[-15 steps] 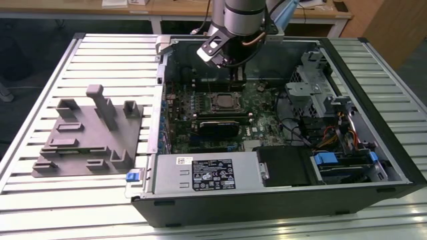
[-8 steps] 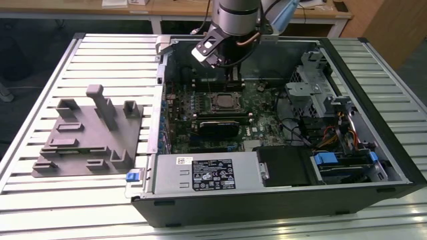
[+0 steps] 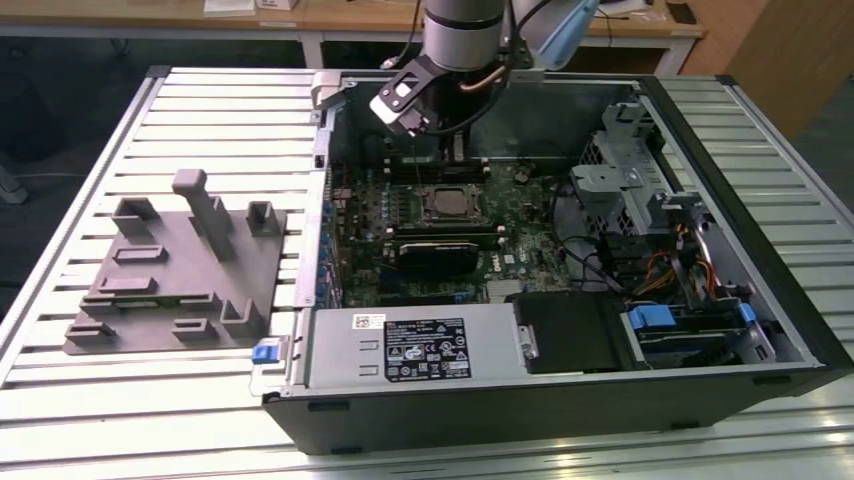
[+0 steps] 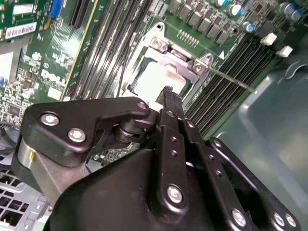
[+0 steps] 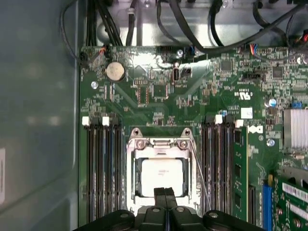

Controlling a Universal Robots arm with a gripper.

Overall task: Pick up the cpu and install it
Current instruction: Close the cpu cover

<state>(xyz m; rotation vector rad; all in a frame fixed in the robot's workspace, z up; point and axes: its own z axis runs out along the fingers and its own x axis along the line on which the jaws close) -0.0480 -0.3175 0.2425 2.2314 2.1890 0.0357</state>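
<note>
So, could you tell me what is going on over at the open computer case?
The robot arm reaches into the open computer case, its gripper poised over the CPU socket on the motherboard. The fingers are shut together and hold nothing. The cpu lies in the socket, its silvery top showing. A grey fixture block sits on the table beside the case.

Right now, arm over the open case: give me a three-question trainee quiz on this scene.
1. Fill in: the grey fixture block stands at the exterior view's ____, beside the case.
2. True or false: the hand is wide open.
3. The cpu lies: A) in the socket frame B) between the hand's fingers C) on the fixture block.
Key: 1 left; 2 false, it is shut; 3 A.
</note>
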